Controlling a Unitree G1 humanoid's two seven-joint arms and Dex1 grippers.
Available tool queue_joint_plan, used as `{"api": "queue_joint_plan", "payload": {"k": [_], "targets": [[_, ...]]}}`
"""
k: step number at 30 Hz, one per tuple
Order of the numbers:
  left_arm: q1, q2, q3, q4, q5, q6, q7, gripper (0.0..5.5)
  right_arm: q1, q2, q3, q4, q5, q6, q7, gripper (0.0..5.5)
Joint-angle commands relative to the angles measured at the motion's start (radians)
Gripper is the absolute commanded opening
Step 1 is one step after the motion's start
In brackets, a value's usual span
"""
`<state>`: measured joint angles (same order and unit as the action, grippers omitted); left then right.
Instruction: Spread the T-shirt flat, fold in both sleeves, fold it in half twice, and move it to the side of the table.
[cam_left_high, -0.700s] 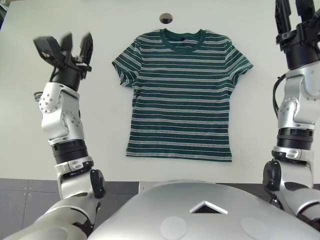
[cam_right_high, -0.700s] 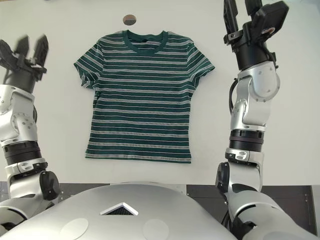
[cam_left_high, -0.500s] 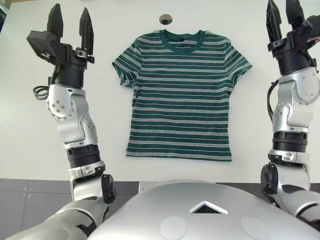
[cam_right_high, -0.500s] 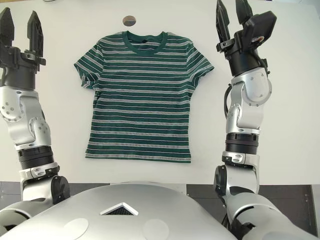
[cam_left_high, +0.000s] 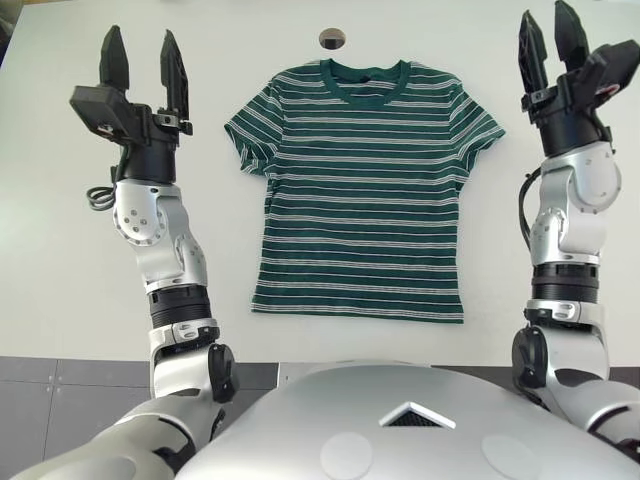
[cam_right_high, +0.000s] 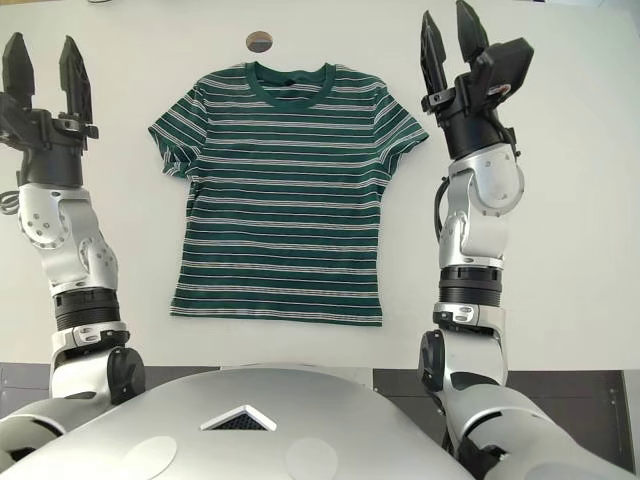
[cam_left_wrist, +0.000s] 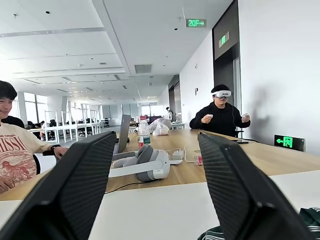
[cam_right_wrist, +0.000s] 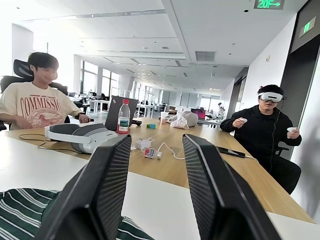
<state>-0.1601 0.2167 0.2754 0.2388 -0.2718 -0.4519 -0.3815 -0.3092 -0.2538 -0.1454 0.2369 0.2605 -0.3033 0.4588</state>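
Note:
A dark green T-shirt (cam_left_high: 364, 190) with thin white stripes lies spread flat on the white table (cam_left_high: 60, 270), neck toward the far edge, both short sleeves out to the sides. My left gripper (cam_left_high: 141, 58) is raised beside the shirt's left sleeve, pointing up, open and holding nothing. My right gripper (cam_left_high: 548, 38) is raised beside the right sleeve, also open and holding nothing. Striped shirt fabric (cam_right_wrist: 20, 210) lies under my right gripper (cam_right_wrist: 157, 200) in the right wrist view. A dark corner of the shirt (cam_left_wrist: 310, 220) lies beside my left gripper (cam_left_wrist: 157, 200) in the left wrist view.
A small round dark hole (cam_left_high: 331, 38) sits in the table just past the shirt's collar. Bare white tabletop runs along both sides of the shirt and in front of its hem. The table's near edge (cam_left_high: 80, 360) lies just below the hem.
Both arms have shifted slightly inward, closer to the shirt's sleeves. The left gripper has turned slightly. The shirt has not moved.

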Motion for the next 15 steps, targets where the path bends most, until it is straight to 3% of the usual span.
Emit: {"api": "queue_joint_plan", "payload": {"k": [1, 15], "targets": [[-0.008, -0.015, -0.006, 0.017, -0.009, -0.013, 0.010, 3.05, -0.041, -0.004, -0.005, 0.021, 0.004, -0.013, 0.006, 1.91], [-0.005, -0.001, -0.012, 0.017, -0.031, 0.096, 0.016, 3.05, -0.069, 0.001, 0.008, 0.051, -0.008, -0.027, 0.011, 1.91]]}}
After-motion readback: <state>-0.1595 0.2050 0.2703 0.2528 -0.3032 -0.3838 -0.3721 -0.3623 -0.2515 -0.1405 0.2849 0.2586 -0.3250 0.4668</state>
